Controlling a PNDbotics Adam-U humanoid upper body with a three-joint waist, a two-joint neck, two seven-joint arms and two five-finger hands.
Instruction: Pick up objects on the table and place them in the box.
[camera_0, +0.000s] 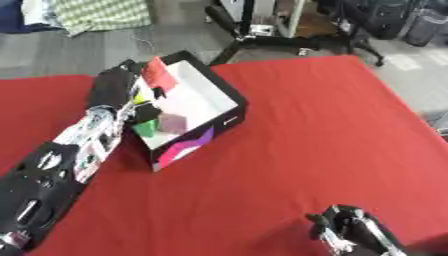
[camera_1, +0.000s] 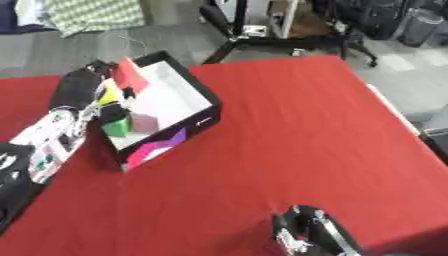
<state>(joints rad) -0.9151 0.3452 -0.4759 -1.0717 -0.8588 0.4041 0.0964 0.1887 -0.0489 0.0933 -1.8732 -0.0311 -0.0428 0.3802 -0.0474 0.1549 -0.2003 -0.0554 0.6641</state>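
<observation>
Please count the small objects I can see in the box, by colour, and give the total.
Red object: 1
Yellow-green object: 1
Green block: 1
Pink block: 1
Total: 4, at or inside the box, near the left hand.

the left hand (camera_1: 87, 85) reaches over the box (camera_1: 188, 97) near the far left corner of the red worktop (camera_1: 289, 140), holding a red piece (camera_1: 131, 75). the right hand (camera_1: 306, 235) rests at the near edge.

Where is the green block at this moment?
The green block sits inside the box, at its left near corner, beside a pink block and right by the left hand.
</observation>
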